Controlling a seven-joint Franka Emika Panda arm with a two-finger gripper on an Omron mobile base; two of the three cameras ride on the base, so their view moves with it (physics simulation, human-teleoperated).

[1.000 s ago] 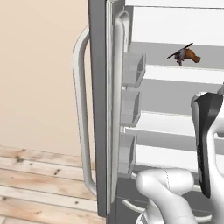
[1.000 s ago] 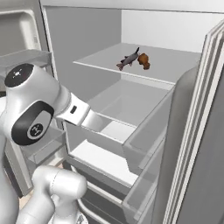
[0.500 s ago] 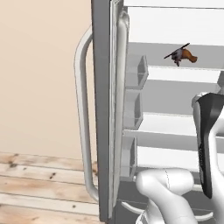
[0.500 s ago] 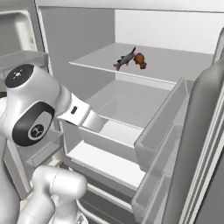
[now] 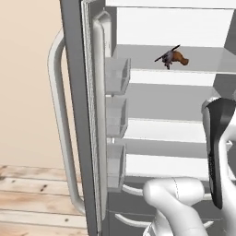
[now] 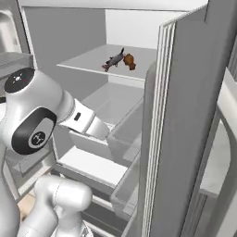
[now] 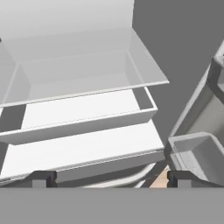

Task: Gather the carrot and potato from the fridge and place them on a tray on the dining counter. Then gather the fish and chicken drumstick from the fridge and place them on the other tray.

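Presently listed: fridge (image 5: 166,106), doors swung open, white shelves and drawers inside. Left door (image 5: 83,115) with long curved handle (image 5: 62,129) and three clear bins. Fish (image 6: 113,60) and chicken drumstick (image 6: 128,61), touching, on the upper shelf (at about 1 o'clock in the left base view). Gripper (image 7: 109,178), jaws spread wide and empty, facing the lower drawers (image 7: 83,113).

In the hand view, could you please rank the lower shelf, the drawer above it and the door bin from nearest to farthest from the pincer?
1. Lower shelf, just ahead of the open pincer.
2. Door bin, to the right; close to the shelf's rank.
3. Drawer, farther up.
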